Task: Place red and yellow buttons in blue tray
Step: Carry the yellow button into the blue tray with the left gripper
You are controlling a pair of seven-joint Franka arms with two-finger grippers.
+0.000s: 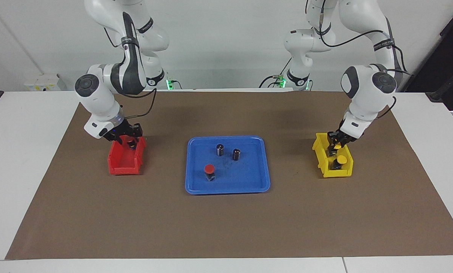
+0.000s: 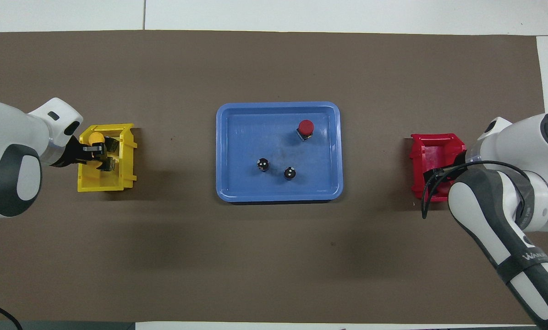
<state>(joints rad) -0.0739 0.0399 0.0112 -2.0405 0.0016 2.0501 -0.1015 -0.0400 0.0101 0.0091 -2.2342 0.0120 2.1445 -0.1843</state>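
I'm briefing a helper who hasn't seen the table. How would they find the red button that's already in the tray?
Find the blue tray mid-table, between the two small bins. Three small things stand in it; the red button stands farthest from the robots. It alone has a round red cap; the two dark cylinders have silvery tops.

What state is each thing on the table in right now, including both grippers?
Flat blue plastic tray: holds one button and two cylinders.
Red-capped push button: upright in the tray.
Two dark capless cylinders: upright in the tray.
Small yellow bin: holds two yellow-capped buttons.
Loose yellow-capped button: tipped over in the yellow bin.
Left gripper: in the yellow bin, at the other yellow-capped button.
Small red bin: contents hidden.
Right gripper: lowered into the red bin.
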